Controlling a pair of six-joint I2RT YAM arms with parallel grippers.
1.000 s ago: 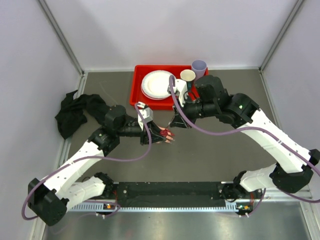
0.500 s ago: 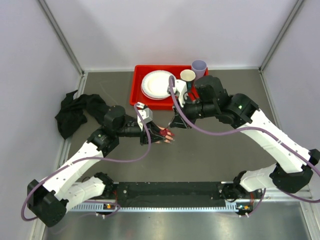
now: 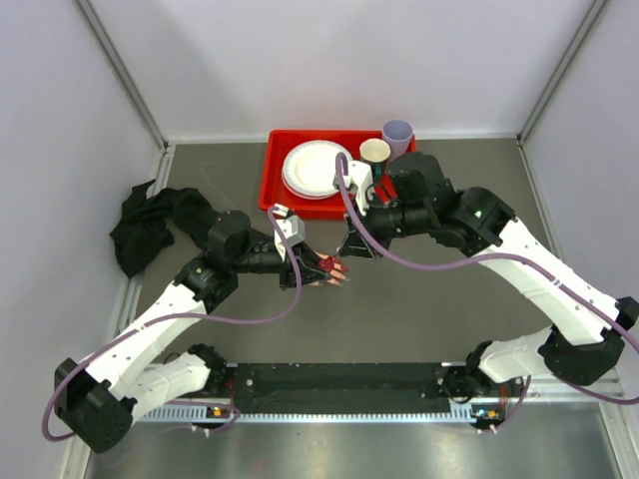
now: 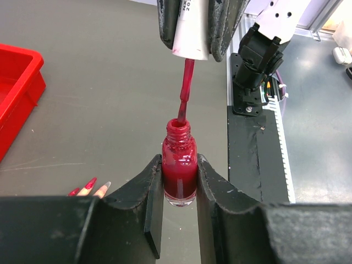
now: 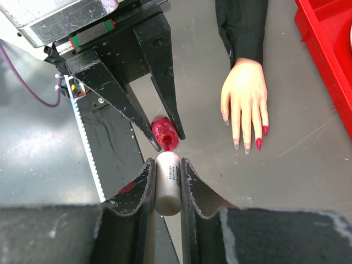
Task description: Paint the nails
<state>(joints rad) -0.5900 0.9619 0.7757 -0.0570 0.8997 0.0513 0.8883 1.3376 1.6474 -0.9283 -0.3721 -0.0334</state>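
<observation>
Overhead, a grey table (image 3: 429,309) fills the floor of a booth with plain white walls (image 3: 329,60). At its far edge sits a red tray (image 3: 275,170) carrying a white plate (image 3: 312,168), with a cream cup (image 3: 374,151) and a lilac cup (image 3: 397,133) at the tray's right end. A black cloth (image 3: 140,225) lies crumpled at the left side.

Both arms bend inward and meet near the middle of the table. The left gripper (image 4: 178,175) is clamped on a small bottle (image 4: 179,157) of dark red polish, which it holds upright with a finger pressed to each side. The right gripper (image 5: 166,164) hangs just above it, pinching the white brush cap (image 5: 168,184). The red brush stem (image 4: 186,88) points down, and its tip is in the bottle's open neck.

The mannequin hand (image 5: 243,93) lies palm down on the table just beside the bottle, its black sleeve (image 5: 242,27) trailing away. The nails (image 5: 258,143) are long and pointed. Two of them show red, and the others look pale.
</observation>
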